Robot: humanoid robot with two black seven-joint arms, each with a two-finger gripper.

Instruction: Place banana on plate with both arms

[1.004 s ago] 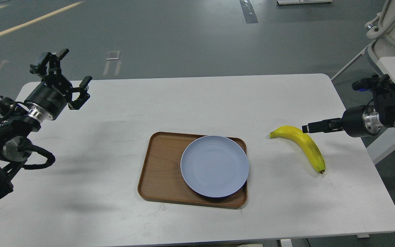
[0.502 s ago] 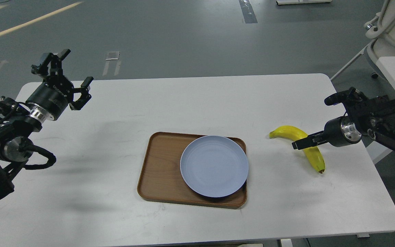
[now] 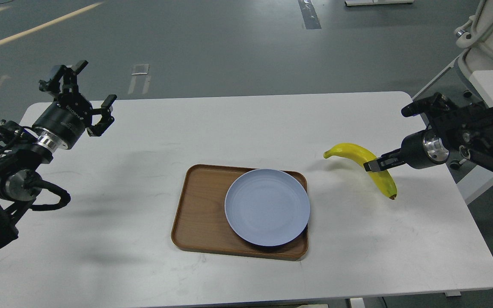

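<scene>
1. Black right gripper pinched on the banana mid-length; its shadow on the table suggests it's lifted.
2. Plate sits left of and below that gripper, on the brown tray, apart from banana.
3. Left gripper far left, fingers spread, holding nothing, over white table.

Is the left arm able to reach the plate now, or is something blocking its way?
Probably yes. The left gripper hangs open over the far left of the table, and only bare tabletop lies between it and the plate on the tray.
</scene>
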